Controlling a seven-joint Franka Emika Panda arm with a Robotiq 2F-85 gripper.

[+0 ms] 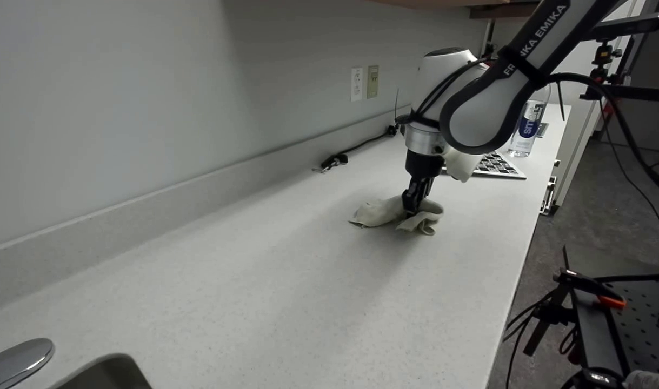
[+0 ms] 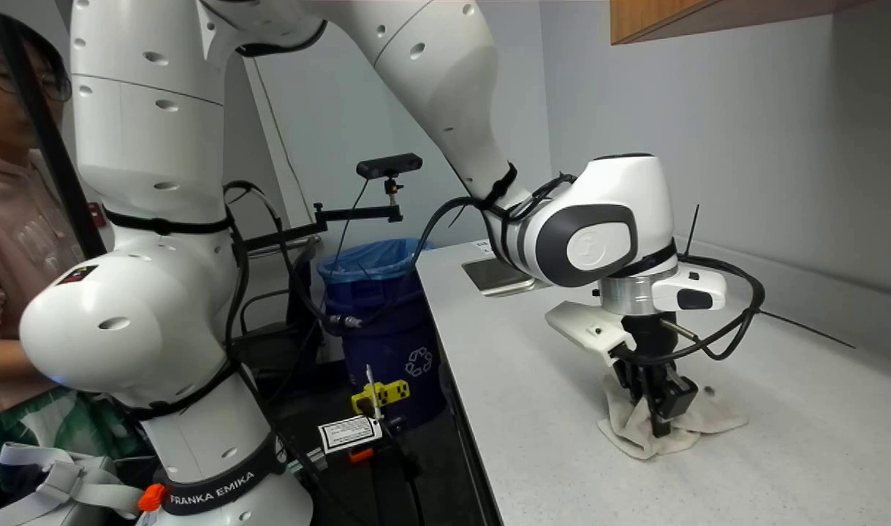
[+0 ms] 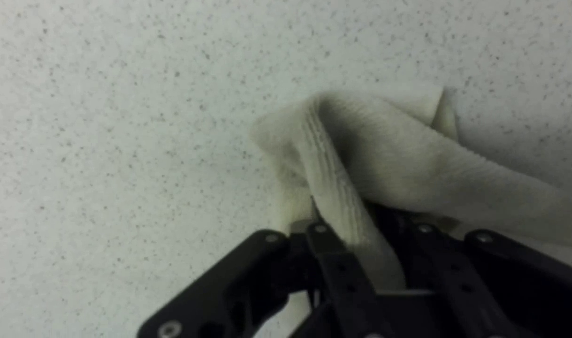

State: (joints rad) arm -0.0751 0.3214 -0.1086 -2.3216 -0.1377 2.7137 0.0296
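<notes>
Pinching one pale cloth (image 3: 408,159) on one counter (image 1: 253,281) between two jaws

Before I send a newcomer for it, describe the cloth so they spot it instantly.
Find the long pale counter along the wall, then follow the arm down to its gripper. The cloth lies crumpled at its fingers, one fold between them. Unlike the bottle and checkered board nearby, it is limp, plain and off-white.

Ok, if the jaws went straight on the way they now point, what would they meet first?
Heading down, most likely the cloth, bunched right at them with a fold in between, then the countertop beneath it. How much fabric lies directly under them is hidden.
</notes>
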